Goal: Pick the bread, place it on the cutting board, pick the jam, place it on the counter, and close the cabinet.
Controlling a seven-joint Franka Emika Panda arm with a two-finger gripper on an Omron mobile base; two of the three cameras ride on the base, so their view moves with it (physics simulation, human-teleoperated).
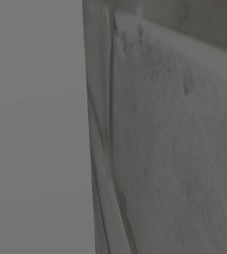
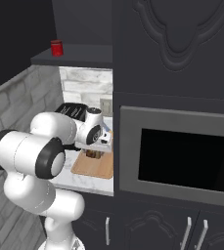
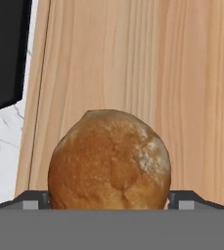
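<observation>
Bread roll sits on the wooden cutting board, which lies on the marble tabletop, w/ a black appliance at the left edge of the hand view. End effector is spread, one fingertip each side of the roll at its widest pt; can't tell if the pads touch the crust.

Roll looks light, crusty outside & prob. soft inside, floury top — squeezes easily, round so may roll. Best hold: across the middle, gentle.

Right base view: red jam jar up on the cabinet shelf, well apart from the board.
</observation>
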